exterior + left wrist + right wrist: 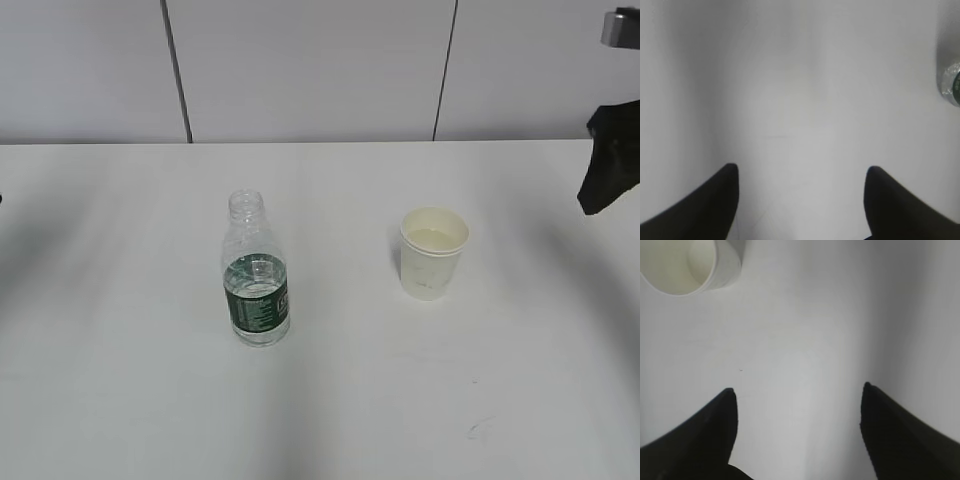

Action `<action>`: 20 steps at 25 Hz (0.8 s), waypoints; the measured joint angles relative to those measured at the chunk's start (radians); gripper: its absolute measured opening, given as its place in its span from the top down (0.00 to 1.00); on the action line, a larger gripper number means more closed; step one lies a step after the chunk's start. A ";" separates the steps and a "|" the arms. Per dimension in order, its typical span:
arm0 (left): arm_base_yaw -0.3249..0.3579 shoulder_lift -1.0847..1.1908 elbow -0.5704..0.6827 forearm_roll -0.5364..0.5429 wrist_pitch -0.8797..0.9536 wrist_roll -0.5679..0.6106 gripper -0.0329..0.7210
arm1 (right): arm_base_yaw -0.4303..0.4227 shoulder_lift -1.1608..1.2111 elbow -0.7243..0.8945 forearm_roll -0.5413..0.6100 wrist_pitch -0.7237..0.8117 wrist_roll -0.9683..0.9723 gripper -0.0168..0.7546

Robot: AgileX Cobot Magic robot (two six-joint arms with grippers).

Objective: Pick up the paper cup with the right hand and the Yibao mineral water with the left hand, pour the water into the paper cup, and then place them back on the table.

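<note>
The uncapped Yibao mineral water point(256, 270) is standing part-full beside the paper cup point(433, 252), which is holding liquid; both grippers point(800, 172) point(797, 390) are hanging released.

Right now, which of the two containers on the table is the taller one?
The Yibao mineral water, the clear ribbed bottle with a dark green label and no cap, standing left of the paper cup. The cup is white, squat and open-topped.

bottle point(256, 270) – 1 | paper cup point(433, 252) – 1 | table point(120, 380) – 1
</note>
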 joint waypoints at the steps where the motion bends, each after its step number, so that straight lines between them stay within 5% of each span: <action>1: 0.000 -0.022 0.011 0.002 0.000 0.001 0.32 | 0.000 -0.018 0.007 0.000 0.000 0.000 0.21; 20: 0.000 -0.631 0.517 0.003 0.013 0.008 0.32 | 0.000 -0.585 0.491 0.040 0.005 -0.036 0.21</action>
